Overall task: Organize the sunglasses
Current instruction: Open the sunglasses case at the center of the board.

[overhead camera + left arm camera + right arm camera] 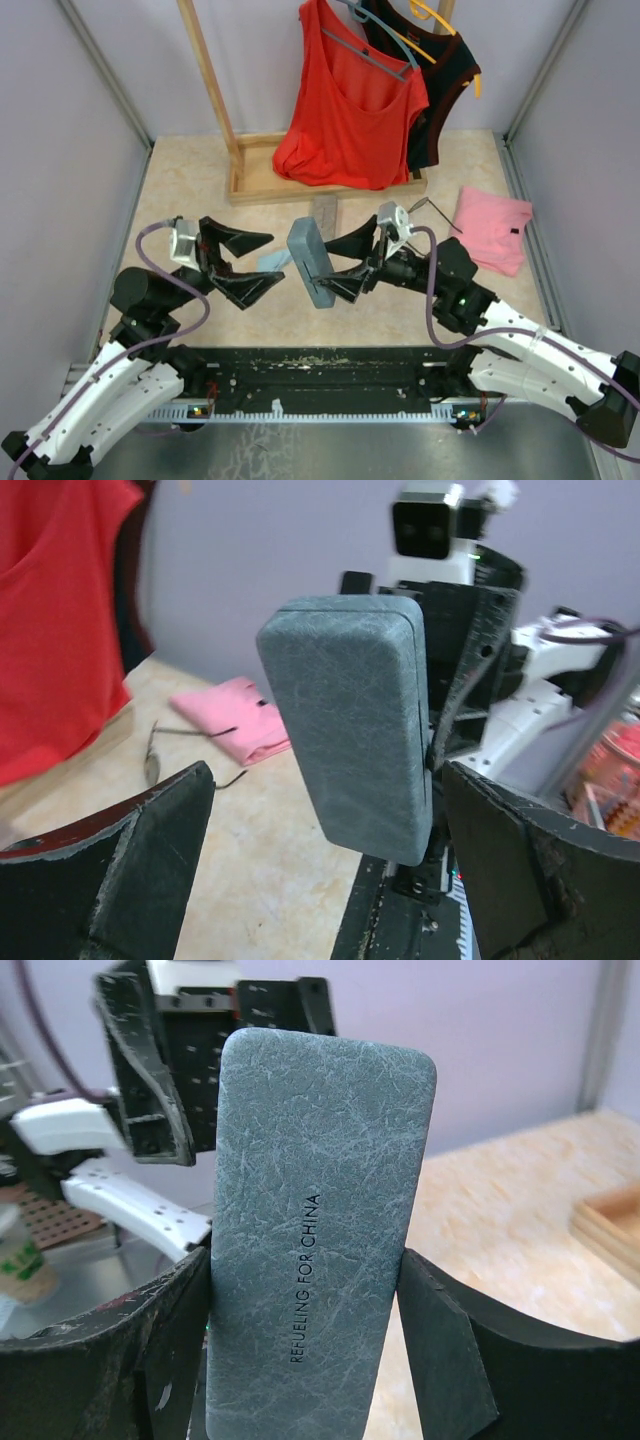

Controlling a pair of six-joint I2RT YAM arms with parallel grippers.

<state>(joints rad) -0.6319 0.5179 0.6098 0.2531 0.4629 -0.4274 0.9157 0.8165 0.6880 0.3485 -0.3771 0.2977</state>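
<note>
centre frame: our right claw (326, 268) grips the grey case (305, 250) upright, likely so the spread-wide left claw (276, 257) can unlatch it.

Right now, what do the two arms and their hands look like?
The left arm and right arm have white links and black joints. The left hand and right hand each have two black wedge-shaped fingers with scuffed edges and a white camera block behind. A mauve cable loops off each wrist.
</note>
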